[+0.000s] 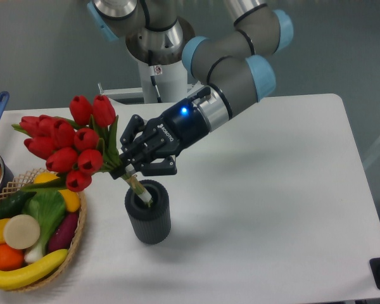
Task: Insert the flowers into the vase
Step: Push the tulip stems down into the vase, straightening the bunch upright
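Red tulip bunch with green leaves (73, 142) is clamped at its pale stems in my closed black two-finger gripper (130, 170), tilted left, stem ends dipping into the mouth of the dark grey ribbed cylindrical vase (148, 212) directly below.

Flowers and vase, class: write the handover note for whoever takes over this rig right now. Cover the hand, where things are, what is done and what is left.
Hand: shut on the bunch of red tulips with green leaves, gripping the stems.
Tulips: tilted, heads leaning left over the wicker basket; pale stem ends at the vase mouth.
Small dark grey ribbed vase: upright on the white table.
Done: pickup, carry.
Left: straighten, lower, release.
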Tool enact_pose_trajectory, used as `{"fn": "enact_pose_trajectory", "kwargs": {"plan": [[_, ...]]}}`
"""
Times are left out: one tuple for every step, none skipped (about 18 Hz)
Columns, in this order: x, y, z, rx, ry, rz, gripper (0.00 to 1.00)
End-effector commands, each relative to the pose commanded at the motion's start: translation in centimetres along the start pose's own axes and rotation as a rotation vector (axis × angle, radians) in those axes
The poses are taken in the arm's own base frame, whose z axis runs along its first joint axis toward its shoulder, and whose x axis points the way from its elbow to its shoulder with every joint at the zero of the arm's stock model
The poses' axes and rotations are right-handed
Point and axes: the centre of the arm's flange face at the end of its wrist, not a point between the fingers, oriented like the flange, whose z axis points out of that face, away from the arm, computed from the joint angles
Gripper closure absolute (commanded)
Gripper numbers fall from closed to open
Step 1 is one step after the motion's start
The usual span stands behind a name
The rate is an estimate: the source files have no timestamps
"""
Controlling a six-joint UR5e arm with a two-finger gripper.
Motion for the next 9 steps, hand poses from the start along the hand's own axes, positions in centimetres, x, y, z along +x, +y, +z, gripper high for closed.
{"fn": "enact_pose_trajectory", "kwargs": {"plan": [[0.25, 0.43, -0.06, 0.000, -0.001, -0.011, 0.78], [0.45, 0.89, -0.11, 0.000, -0.002, -0.020, 0.78], [0.61, 1.13, -0.18, -0.001, -0.003, -0.026, 0.78], [0.64, 1.19, -0.35, -0.001, -0.006, -0.031, 0.78], [0.69, 1.09, -0.44, -0.001, -0.007, -0.033, 0.78], [0.84, 0.98, -0.45, -0.001, -0.007, -0.034, 0.78], [1.06, 1.24, -0.60, 0.000, -0.010, -0.041, 0.78], [1.16, 1.28, -0.59, 0.000, -0.010, -0.042, 0.78], [1.23, 1.39, -0.59, 0.002, -0.009, -0.045, 0.78]]}}
